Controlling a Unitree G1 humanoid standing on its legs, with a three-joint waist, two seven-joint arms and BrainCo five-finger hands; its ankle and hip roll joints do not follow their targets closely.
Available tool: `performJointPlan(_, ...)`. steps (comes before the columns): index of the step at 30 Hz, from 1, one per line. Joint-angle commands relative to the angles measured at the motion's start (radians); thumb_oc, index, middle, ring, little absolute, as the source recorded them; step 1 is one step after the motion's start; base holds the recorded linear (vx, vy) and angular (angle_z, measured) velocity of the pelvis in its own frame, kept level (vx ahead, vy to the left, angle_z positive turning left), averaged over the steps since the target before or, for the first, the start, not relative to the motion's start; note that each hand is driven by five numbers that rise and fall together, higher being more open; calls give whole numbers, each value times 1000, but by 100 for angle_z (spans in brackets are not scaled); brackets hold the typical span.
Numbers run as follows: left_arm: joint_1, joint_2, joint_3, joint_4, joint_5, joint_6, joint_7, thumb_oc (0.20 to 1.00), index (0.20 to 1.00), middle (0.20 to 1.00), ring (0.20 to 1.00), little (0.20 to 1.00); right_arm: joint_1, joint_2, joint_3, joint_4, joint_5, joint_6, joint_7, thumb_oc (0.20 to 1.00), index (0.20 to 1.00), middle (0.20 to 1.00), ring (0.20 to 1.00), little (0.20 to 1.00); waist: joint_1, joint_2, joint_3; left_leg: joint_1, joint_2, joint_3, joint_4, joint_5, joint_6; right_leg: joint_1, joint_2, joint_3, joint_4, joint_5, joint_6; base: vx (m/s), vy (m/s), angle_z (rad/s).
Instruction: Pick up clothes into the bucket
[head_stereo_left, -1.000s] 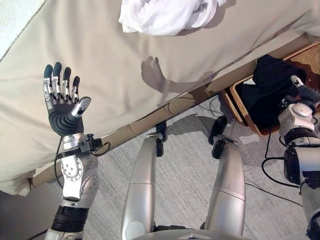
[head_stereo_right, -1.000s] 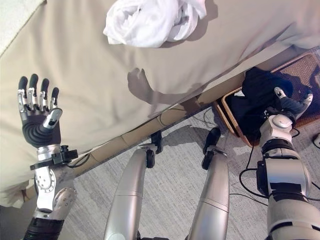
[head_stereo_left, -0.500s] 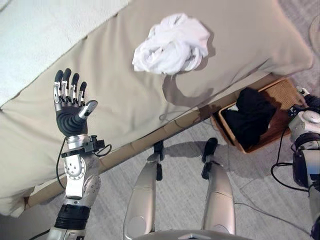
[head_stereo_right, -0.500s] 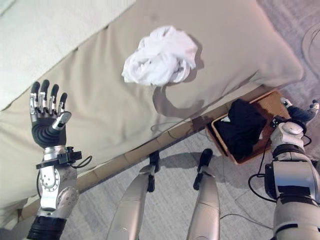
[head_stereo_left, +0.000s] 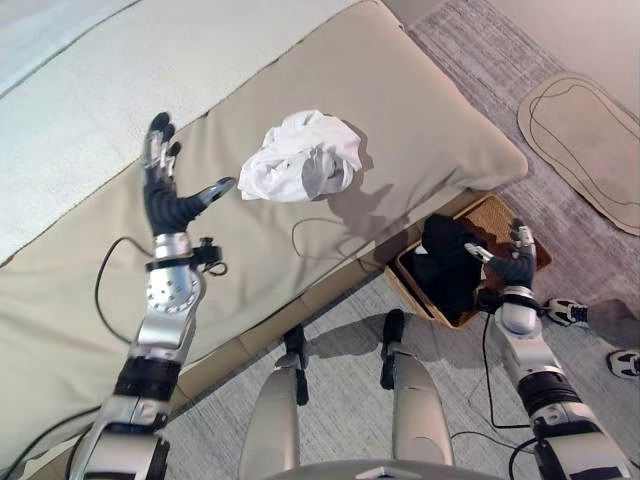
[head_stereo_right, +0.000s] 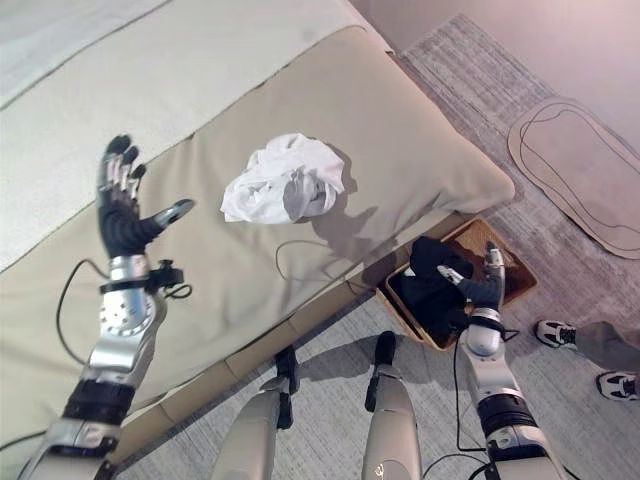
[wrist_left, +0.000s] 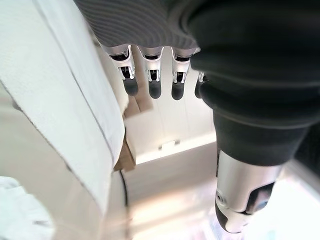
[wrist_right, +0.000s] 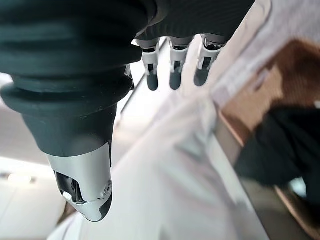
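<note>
A crumpled white garment (head_stereo_left: 300, 165) lies on the tan bed cover (head_stereo_left: 420, 120). My left hand (head_stereo_left: 165, 195) is raised over the bed to the garment's left, open, fingers straight (wrist_left: 152, 85) and thumb pointing toward the cloth, holding nothing. A brown woven basket (head_stereo_left: 500, 215) stands on the floor against the bed's side, with black clothes (head_stereo_left: 445, 265) piled in it. My right hand (head_stereo_left: 512, 265) hovers at the basket's near right edge, open and empty; past its fingers (wrist_right: 172, 75) show the black clothes (wrist_right: 285, 145).
The bed's edge runs diagonally between me and the white garment. An oval mat (head_stereo_left: 590, 140) lies on the grey carpet at the far right. A person's shoes (head_stereo_right: 555, 330) stand on the floor right of the basket.
The camera has risen, so more of the bed and floor shows. My left hand has turned, thumb now toward the white garment. My right hand has risen higher above the basket's edge.
</note>
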Motion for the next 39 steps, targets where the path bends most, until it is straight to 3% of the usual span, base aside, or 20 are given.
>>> performJointPlan(1,-72,73,14,35,168,43,81,1000,1000,1000,1000,1000,11,-19,52,-120,-46,-64,50,1000,1000,1000,1000,1000,-26,-28,21,-89,38,-41,90,7,-37,5,-57,52,-29,68,94,-77,44,-19)
performJointPlan(2,-131,103,-5,91,253,84,106,1000,1000,1000,1000,1000,29,-28,81,-151,-66,-65,68,1000,1000,1000,1000,1000,-37,-36,34,-121,42,-38,115,1,-37,-25,-53,62,-19,70,95,-57,36,-11)
performJointPlan(4,-132,103,-6,93,254,83,107,1000,1000,1000,1000,1000,29,-28,80,-151,-67,-65,69,1000,1000,1000,1000,1000,-36,-36,33,-124,42,-38,117,0,-37,-28,-53,63,-18,69,95,-38,19,-10)
performJointPlan(5,-166,126,-18,128,312,114,122,1000,1000,1000,1000,1000,55,-22,92,-165,-53,-71,88,1000,1000,1000,1000,1000,-44,-44,46,-160,45,-37,144,-6,-38,-58,-52,67,-11,72,95,-62,28,-14)
performJointPlan(12,-261,204,-41,209,365,165,155,1000,1000,1000,1000,1000,117,-20,105,-176,-23,-82,109,1000,1000,1000,1000,1000,-66,-69,87,-317,48,-46,254,-34,-34,-197,-47,89,58,66,91,-60,20,-6)
performJointPlan(15,-298,243,-45,232,370,178,177,1000,1000,1000,1000,1000,136,-20,94,-193,-8,-92,106,1000,1000,1000,1000,1000,-72,-77,87,-397,51,-51,339,-65,-24,-272,-41,105,129,46,83,-9,21,0)
performJointPlan(17,-335,275,-52,254,372,194,195,1000,1000,1000,1000,1000,152,-23,85,-205,15,-105,107,1000,1000,1000,1000,1000,-74,-75,82,-448,62,-64,411,-126,-25,-328,-33,119,203,-6,82,72,12,-3)
performJointPlan(20,-412,325,-84,313,392,220,227,1000,1000,1000,1000,1000,157,-29,86,-219,35,-119,111,1000,1000,1000,1000,1000,-83,-78,76,-510,70,-65,459,-141,-25,-387,-31,130,232,-9,83,-6,9,-2)
performJointPlan(30,-674,407,-247,483,464,302,326,1000,1000,1000,1000,1000,202,-39,83,-239,79,-153,117,1000,1000,1000,1000,1000,-114,-76,46,-602,72,-58,491,-148,-18,-492,-28,142,248,7,96,-3,8,-3)
performJointPlan(36,-738,418,-306,534,455,303,322,1000,1000,1000,1000,1000,200,-43,84,-240,107,-162,129,1000,1000,1000,1000,1000,-122,-74,28,-623,72,-52,497,-152,-16,-512,-28,145,246,10,97,5,16,-3)
performJointPlan(39,-781,429,-377,585,431,274,265,1000,1000,1000,1000,1000,186,-51,85,-247,123,-167,137,1000,1000,1000,1000,1000,-130,-69,22,-637,71,-44,501,-154,-13,-528,-28,153,244,17,101,0,0,0)
